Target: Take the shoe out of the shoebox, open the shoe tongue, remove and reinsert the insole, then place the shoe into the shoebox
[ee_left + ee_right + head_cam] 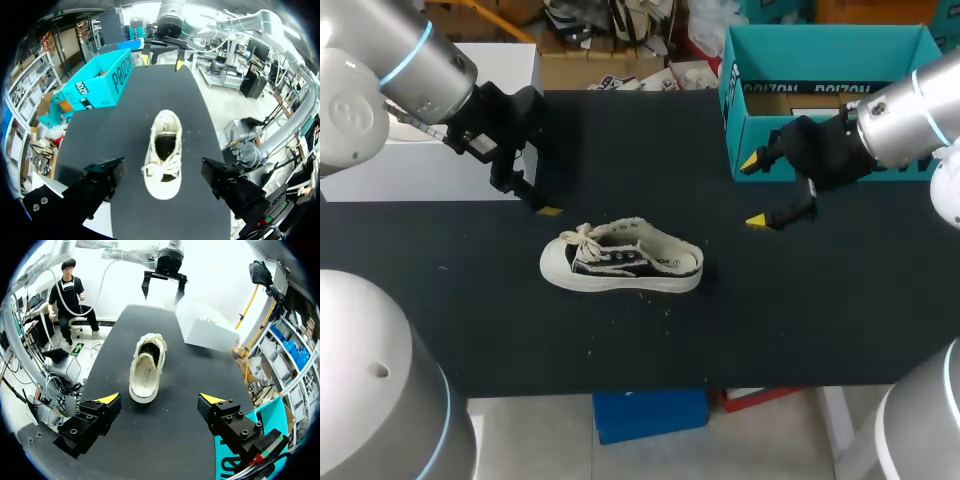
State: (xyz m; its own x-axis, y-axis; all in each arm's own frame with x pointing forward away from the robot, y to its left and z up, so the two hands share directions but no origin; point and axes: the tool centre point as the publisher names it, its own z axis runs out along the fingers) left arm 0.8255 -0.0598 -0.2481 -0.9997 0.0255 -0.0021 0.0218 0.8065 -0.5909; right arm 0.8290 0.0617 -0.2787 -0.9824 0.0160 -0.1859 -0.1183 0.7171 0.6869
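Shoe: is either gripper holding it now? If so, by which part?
Nothing is held. The shoe lies on the table. The left gripper and right gripper are both open and apart from it, one off each end.

Black matte bench, flat top. White rectangular box sits on its far left corner, long side along the edge. Few pale crumbs scattered mid-bench.

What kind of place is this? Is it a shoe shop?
Probably a robot test bench, not a shop. One shoe lies on a black table, a teal shoebox stands nearby, and the left gripper and right gripper hover open on either side.
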